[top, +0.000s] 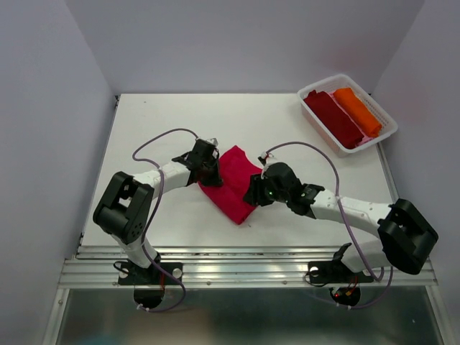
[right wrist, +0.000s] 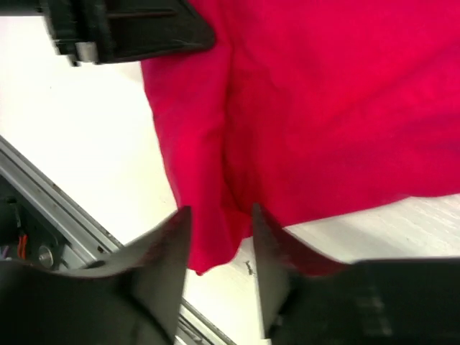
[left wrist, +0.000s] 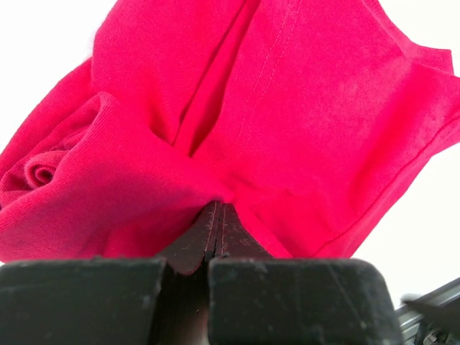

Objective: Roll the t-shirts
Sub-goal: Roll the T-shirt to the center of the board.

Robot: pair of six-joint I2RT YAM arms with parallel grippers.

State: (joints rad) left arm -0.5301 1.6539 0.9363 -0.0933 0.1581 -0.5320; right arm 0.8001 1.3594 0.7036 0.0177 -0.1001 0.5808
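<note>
Currently the tabletop point(top: 180, 108) carries the crimson t-shirt point(top: 231, 185), partly bunched between both arms. The left end effector point(left wrist: 218, 215) is clamped on a fold just ahead of it. The right end effector point(right wrist: 219, 241) stands apart, straddling the hem. Rolling neatly likely needs even tension and aligned edges.

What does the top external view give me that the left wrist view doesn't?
Top external only: the white basket holding a maroon tee and an orange tee, and the right tool at the right side of the red tee. Left wrist only: the left tool pinched shut on a fold, a rolled end to its left. Both: the red tee on the white table.
</note>
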